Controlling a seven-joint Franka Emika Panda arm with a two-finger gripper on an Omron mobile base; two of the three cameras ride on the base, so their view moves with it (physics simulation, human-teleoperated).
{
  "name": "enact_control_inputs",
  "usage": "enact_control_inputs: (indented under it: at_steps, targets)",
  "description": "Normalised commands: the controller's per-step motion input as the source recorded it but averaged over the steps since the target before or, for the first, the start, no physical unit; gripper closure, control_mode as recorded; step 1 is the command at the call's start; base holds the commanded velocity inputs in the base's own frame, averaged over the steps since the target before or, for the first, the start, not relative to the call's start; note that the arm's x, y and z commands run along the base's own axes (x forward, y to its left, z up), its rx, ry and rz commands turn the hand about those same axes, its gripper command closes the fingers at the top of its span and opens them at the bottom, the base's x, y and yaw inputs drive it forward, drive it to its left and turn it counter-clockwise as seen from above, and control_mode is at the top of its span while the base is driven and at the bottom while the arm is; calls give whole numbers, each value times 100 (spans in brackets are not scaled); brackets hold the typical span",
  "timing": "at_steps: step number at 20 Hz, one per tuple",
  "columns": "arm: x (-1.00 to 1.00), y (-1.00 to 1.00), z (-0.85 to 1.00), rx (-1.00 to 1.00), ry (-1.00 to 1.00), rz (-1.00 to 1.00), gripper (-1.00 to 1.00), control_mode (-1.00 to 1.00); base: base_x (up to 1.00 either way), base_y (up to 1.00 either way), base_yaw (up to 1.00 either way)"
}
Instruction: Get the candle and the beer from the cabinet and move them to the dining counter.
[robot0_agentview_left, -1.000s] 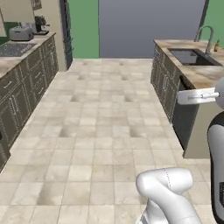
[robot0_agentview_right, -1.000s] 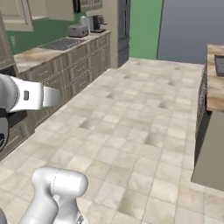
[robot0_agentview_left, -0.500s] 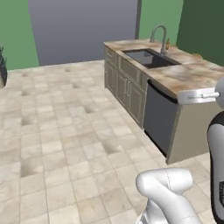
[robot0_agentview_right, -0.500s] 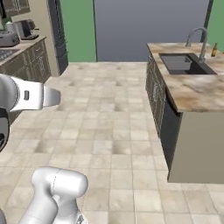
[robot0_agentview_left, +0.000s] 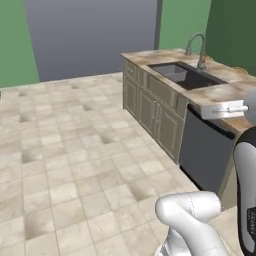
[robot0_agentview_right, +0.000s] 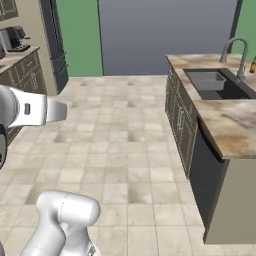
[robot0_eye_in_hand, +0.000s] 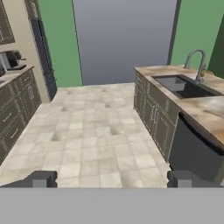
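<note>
Two dark finger tips of the end effector (robot0_eye_in_hand: 112, 179) stand far apart at the bottom of the hand view, wide open, with nothing between them. It holds no candle and no beer. I cannot find the candle from here, but a brown bottle beside the sink tap may be the beer. The dining counter (robot0_agentview_right: 225, 120) is on the right, with its dark sink (robot0_agentview_right: 217, 84) and curved tap (robot0_agentview_right: 235, 55). Tiled floor (robot0_agentview_left: 75, 165) lies in front of the robot. I think the robot is on the driving step, with its hand empty. Next it needs to reach the cabinet, find one of the two things, and close on it gently.
</note>
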Motion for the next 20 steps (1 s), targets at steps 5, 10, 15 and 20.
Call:
enact_control_inputs:
  at_steps: [5, 10, 15, 20]
  targets:
    - [0, 0, 0, 0, 0, 0, -100, 100, 100, 12, 4]
    - [0, 0, 0, 0, 0, 0, -100, 100, 100, 33, 18]
    - [0, 0, 0, 0, 0, 0, -100, 100, 100, 34, 44]
    - [0, 0, 0, 0, 0, 0, -100, 100, 89, 20, 66]
